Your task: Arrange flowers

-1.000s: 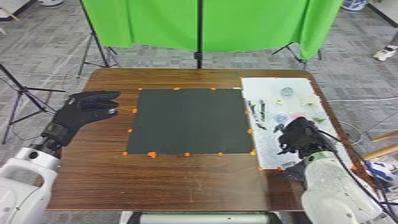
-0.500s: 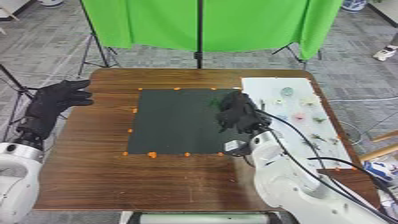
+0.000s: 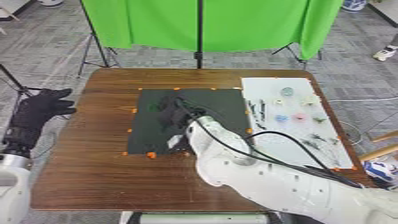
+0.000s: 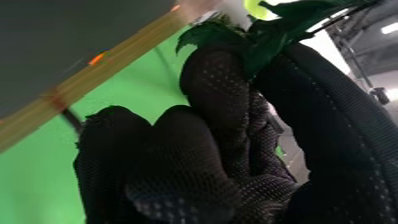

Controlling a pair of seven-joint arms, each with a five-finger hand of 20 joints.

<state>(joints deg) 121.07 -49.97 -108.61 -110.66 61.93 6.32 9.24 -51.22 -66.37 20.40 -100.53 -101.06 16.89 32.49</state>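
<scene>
Right arm comes in from the near edge, angled across the counter (image 3: 115, 175). Right robot hand (image 3: 180, 118) is over the black mat (image 3: 147, 142), gripping: green leaves (image 4: 280, 31) pinched at the fingertips in the right wrist view, with a bright yellow-green bit (image 4: 258, 9) just beside them. Left robot hand (image 3: 37, 111) sits off the counter's left edge, open, fingers relaxed, nothing in it.

Rest of the flower stock is on the white sheet (image 3: 282, 150), right of the mat. Near part: small green sprigs (image 3: 316, 137). Middle: pink flower (image 3: 299, 117) and blue flower (image 3: 282, 118) side by side, another green piece (image 3: 320, 120) right of the pink one. Dark stems (image 3: 258, 113) run along the left side. Farther: two pale flowers, then a round blue-green piece (image 3: 286, 91). Green curtain (image 3: 160, 25) behind the counter.
</scene>
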